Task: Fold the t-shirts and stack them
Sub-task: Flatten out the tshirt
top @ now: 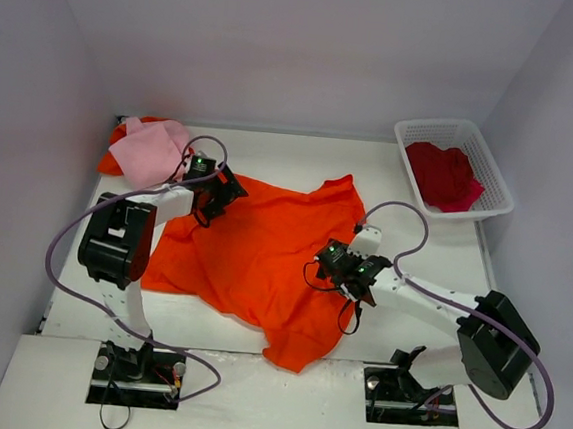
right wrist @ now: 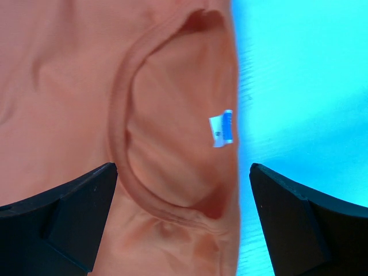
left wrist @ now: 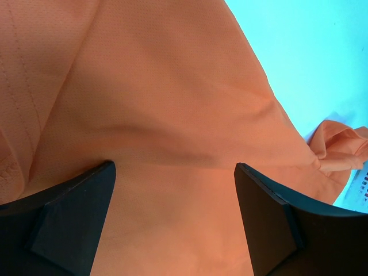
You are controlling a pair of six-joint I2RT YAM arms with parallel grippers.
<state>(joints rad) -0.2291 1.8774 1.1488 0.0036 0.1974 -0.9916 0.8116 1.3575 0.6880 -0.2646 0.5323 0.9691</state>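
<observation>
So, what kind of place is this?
Probably a robot test cell in a lab, not a home: bare white walls enclose the table, the left arm and right arm are bolted at its near edge.

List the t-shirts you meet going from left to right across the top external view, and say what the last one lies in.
pink t-shirt → orange t-shirt → red t-shirt, which lies inside the white basket.
</observation>
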